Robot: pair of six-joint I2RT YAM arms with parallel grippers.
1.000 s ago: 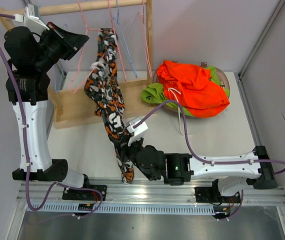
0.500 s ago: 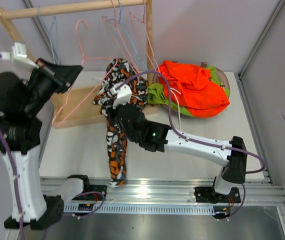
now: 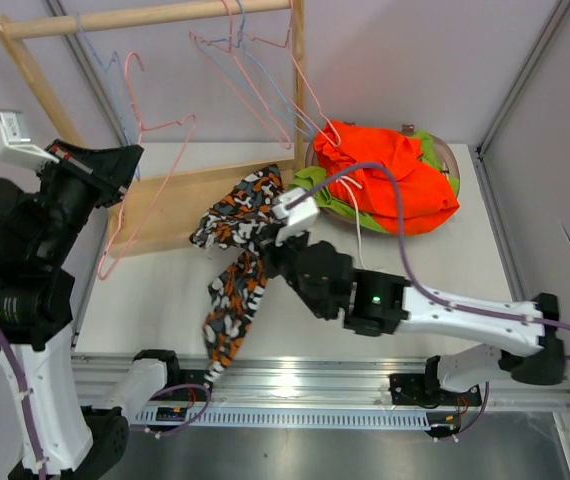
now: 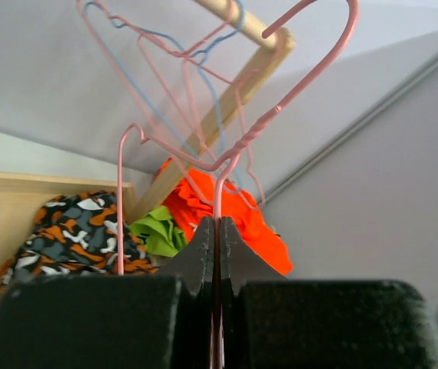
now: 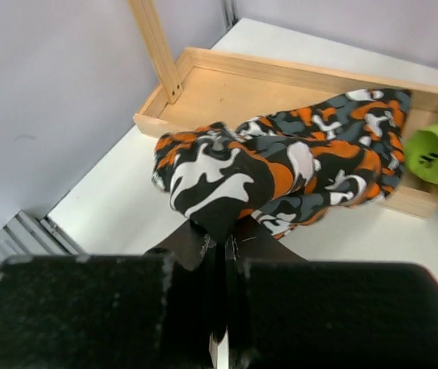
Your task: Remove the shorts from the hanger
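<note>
Your left gripper [image 4: 217, 233] is clamped with its jaws together on the wire of the pink hanger [image 4: 217, 200], just under the twisted neck. From above, it holds that hanger out at the left end of the wooden rack [image 3: 165, 212]. The hanger is bare, and its long wire slants down across the left end of the rack's base board.

Your right gripper [image 5: 220, 242] has its jaws pressed together on a bunched fold of the camouflage shorts [image 3: 235, 270]. It sits just in front of the rack's base. The shorts are on no hanger. They hang in the air: seen from above, one end overlaps the front edge of the base board, and the rest trails away from the rack over the table [image 3: 145, 290] towards the arm mounts.

The orange shorts [image 3: 390, 178] lie heaped in a round basket [image 3: 451, 158] just to the right of the rack. The lime green shorts [image 3: 308, 186] poke out from under them on the side nearest the rack's right post.

Several thin wire hangers [image 3: 255, 75], pink and blue, hang bare from the right half of the rack's top rail [image 3: 155, 15].
</note>
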